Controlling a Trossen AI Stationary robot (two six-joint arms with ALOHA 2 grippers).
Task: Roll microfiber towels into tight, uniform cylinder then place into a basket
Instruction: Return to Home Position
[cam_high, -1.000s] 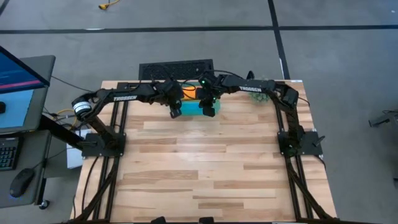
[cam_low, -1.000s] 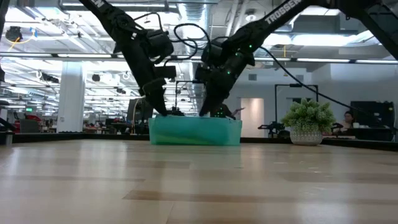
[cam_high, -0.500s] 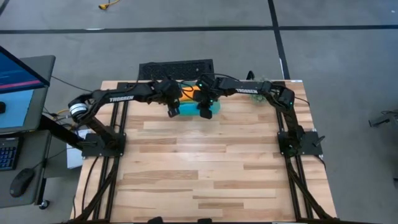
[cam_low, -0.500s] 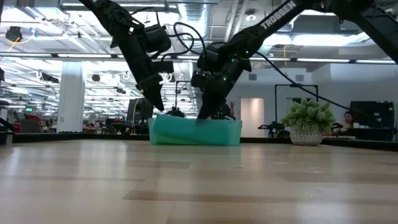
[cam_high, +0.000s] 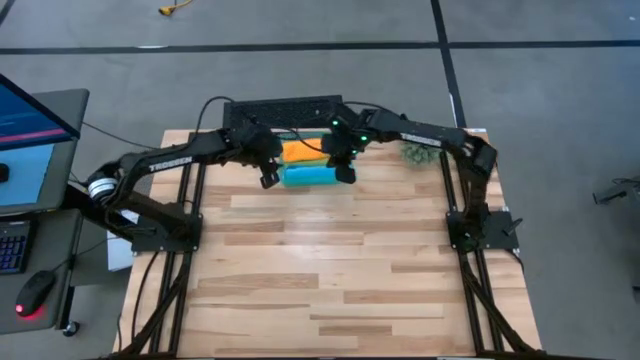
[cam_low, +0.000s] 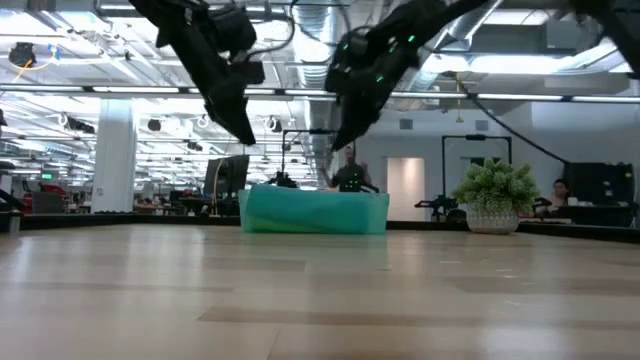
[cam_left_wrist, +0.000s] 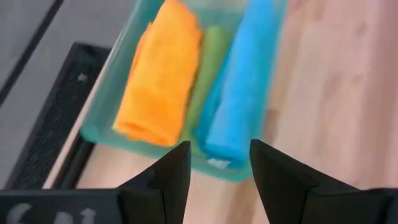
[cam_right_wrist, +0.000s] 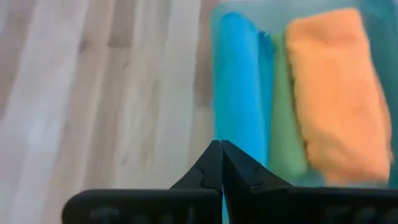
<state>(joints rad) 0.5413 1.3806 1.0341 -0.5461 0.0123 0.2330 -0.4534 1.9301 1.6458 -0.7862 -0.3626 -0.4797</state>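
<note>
- The basket (cam_low: 314, 212) stands at the far edge of the table (cam_high: 320, 270), about midway along that edge, with a small potted plant (cam_high: 418, 153) well apart from it toward the far right corner.
- Three rolled towels lie side by side inside the basket:
  - The orange towel (cam_left_wrist: 160, 93) lies on the side nearest the far edge.
  - The green towel (cam_left_wrist: 208, 74) is squeezed in the middle.
  - The blue towel (cam_left_wrist: 239, 93) lies on the side facing the open table.
- No yellow towel shows in any view. Whether it lies under the other three cannot be told.
- No loose cloth lies on the table top, so the rolling and placing look finished for every towel that can be seen.
- The left gripper (cam_high: 268, 180) hangs above the basket's left end, clear of its rim in the low view. Its fingers stand apart with nothing between them.
- The right gripper (cam_high: 344, 173) hangs above the basket's right end, also lifted clear. Its fingers are pressed together and carry nothing.
- Neither gripper touches the basket or a towel.
- What is left appears to be only drawing both arms away from the far edge to their resting poses.
- The blue towel is the tightest and most even of the three. The orange one looks looser and wider, so the rolls are not quite uniform.
</note>
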